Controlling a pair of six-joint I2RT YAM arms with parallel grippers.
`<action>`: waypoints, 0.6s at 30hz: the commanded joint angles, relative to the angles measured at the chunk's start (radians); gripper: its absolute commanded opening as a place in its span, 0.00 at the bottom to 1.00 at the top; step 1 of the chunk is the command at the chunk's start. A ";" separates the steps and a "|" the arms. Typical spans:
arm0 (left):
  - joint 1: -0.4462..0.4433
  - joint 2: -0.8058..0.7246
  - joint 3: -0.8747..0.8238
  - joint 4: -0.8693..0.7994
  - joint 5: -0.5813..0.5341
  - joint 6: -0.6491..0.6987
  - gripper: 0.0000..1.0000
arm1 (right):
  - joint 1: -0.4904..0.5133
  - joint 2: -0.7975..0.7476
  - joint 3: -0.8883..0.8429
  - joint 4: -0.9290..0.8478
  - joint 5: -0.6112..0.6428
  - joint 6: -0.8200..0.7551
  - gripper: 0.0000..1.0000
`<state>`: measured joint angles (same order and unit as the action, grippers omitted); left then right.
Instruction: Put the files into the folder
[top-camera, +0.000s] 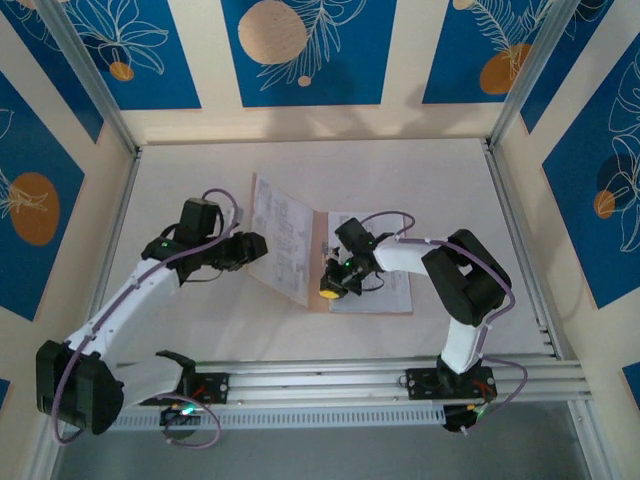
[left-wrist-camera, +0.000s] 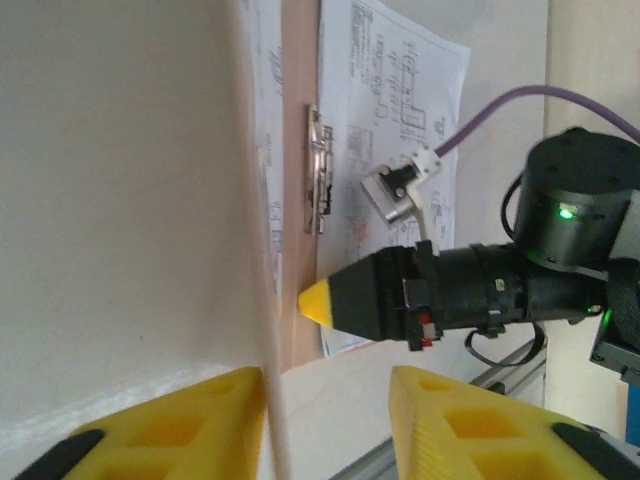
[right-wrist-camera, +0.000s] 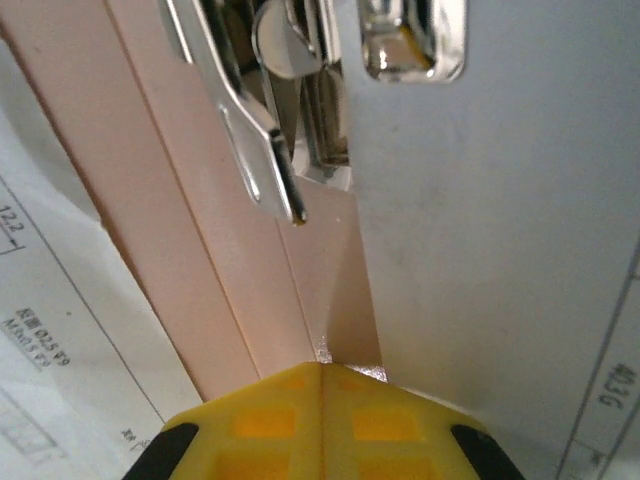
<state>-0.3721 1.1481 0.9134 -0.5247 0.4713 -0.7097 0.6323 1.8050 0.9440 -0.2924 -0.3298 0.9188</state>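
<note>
The pinkish-tan folder (top-camera: 322, 232) lies open mid-table, and its left leaf (left-wrist-camera: 120, 200) is lifted steeply. A printed white file (top-camera: 282, 238) rests against that leaf's inner face. Another printed file (top-camera: 385, 290) lies on the flat right leaf. My left gripper (top-camera: 258, 250) is at the raised leaf's outer edge. In the left wrist view its yellow fingers (left-wrist-camera: 170, 425) stand apart, with the leaf's edge (left-wrist-camera: 270, 400) against the left one. My right gripper (top-camera: 330, 290) is shut, and its tip (right-wrist-camera: 322, 375) presses on the folder's spine (right-wrist-camera: 200, 250) just below the metal clip (right-wrist-camera: 270, 130).
The right arm's black wrist (left-wrist-camera: 480, 290) and purple cable (left-wrist-camera: 520, 100) reach across just beyond the left gripper (left-wrist-camera: 330, 420). Aluminium rails (top-camera: 400, 375) run along the near edge. Frame posts (top-camera: 90, 80) and patterned walls enclose the table.
</note>
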 joint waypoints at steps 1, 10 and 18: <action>-0.078 0.025 0.085 -0.079 -0.092 -0.019 0.34 | -0.006 -0.033 0.055 -0.090 0.028 -0.035 0.15; -0.338 0.157 0.284 -0.172 -0.320 -0.002 0.44 | -0.137 -0.293 0.101 -0.390 0.224 0.001 0.29; -0.514 0.368 0.470 -0.133 -0.360 0.014 0.58 | -0.369 -0.577 0.052 -0.563 0.312 -0.074 0.34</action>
<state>-0.8509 1.4624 1.3254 -0.6647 0.1463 -0.7162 0.3027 1.2846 1.0138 -0.7200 -0.0662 0.8875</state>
